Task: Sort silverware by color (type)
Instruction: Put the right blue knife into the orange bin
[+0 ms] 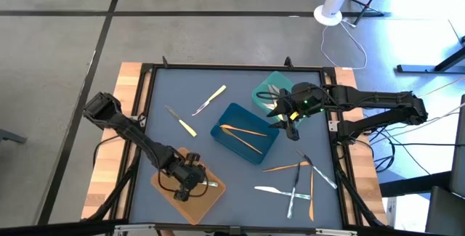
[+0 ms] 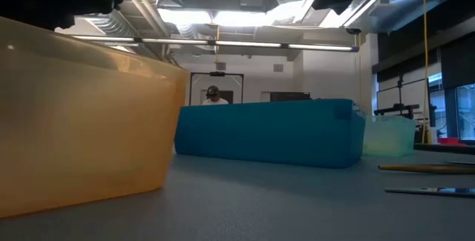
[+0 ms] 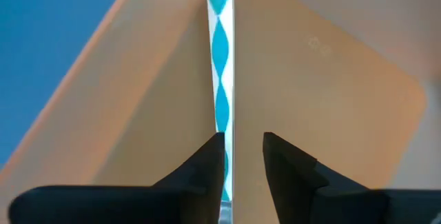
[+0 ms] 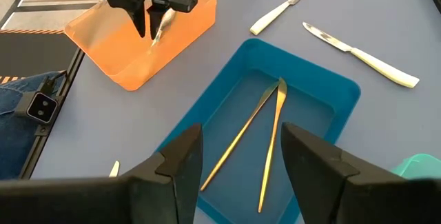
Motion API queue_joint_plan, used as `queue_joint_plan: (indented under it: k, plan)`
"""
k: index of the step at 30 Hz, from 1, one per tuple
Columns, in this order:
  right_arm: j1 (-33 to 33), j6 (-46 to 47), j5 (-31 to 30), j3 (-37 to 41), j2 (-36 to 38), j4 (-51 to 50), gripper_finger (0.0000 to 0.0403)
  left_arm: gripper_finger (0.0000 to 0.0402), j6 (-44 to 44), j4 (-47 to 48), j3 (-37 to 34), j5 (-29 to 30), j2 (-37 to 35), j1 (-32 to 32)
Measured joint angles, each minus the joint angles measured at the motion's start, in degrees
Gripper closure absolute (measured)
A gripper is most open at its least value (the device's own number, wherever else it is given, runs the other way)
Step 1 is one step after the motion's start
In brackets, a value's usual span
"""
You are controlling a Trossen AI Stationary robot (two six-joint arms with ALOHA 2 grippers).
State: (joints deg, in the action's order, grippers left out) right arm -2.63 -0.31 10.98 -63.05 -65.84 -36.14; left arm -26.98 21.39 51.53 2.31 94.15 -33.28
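Note:
My left gripper (image 1: 192,178) hangs open over the orange tray (image 1: 182,196), fingers pointing down, also in the right wrist view (image 4: 148,18). A silvery utensil (image 3: 220,65) runs out from between its fingers over the tray floor. My right gripper (image 4: 241,176) is open above the blue tray (image 4: 331,93), which holds two orange utensils (image 4: 274,141). In the high view it sits at the blue tray's far right corner (image 1: 290,123). Two yellow-handled knives (image 1: 209,99) (image 1: 180,121) lie on the mat to the left. Several orange and white pieces (image 1: 294,185) lie near the right near corner. My left gripper has the silvery utensil's handle (image 3: 222,148) lying along the inner side of one finger (image 3: 207,165), while the other finger (image 3: 286,165) stands apart from it. Whether that finger truly touches the handle I cannot tell. The handle's free end points away over the tray floor.
A teal tray (image 1: 270,92) stands behind the blue one at the far right. In the low view the orange tray's wall (image 2: 82,122) fills the left, with the blue tray (image 2: 267,133) and two utensils (image 2: 427,168) (image 2: 430,191) beyond. A person sits in the room behind.

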Motion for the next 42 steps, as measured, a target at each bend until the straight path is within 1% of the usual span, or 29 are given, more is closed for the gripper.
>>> queue_joint_plan:
  k: [4, 8, 17, 23, 29, 33, 39, 42]
  plan:
    - [0.01, 0.02, -0.02, 0.00, 0.00, 0.00, 0.0219, 0.0286, -0.05, 0.00, 0.00, -0.02, 0.00, 0.00]
    - [0.02, 0.02, 0.00, -0.02, 0.00, 0.00, 0.0219, 0.0273, -2.42, 0.00, 0.00, -0.11, 0.00, 0.00]
    - [0.00, 0.02, 0.39, -0.02, 0.00, 0.00, 0.0219, 0.0269, -2.51, 0.00, 0.00, -0.09, 0.00, 0.00]
    - [0.04, 0.04, 3.04, -0.01, 0.02, 0.00, 0.0219, 0.0269, -2.58, -0.02, 0.00, -0.09, 0.00, 0.00]
    - [0.18, 0.02, 8.92, -0.02, 0.07, 0.01, 0.0219, 0.0269, -2.78, 0.08, 0.10, -0.50, -0.60, 0.00]
    - [2.60, 0.02, 9.08, -0.01, 0.09, 0.16, 0.0219, 0.0269, -2.64, 0.22, 1.28, -0.50, -1.64, 0.00]
    - [8.52, 0.14, 9.12, -0.01, 0.11, 0.28, 0.0219, 0.0269, -2.47, 0.80, 3.67, -0.50, -2.94, -0.03]
    - [11.58, 2.26, 9.64, -0.01, 0.11, 0.21, 0.0219, 0.0269, -2.43, 0.47, 5.06, -0.26, -2.99, 0.03]
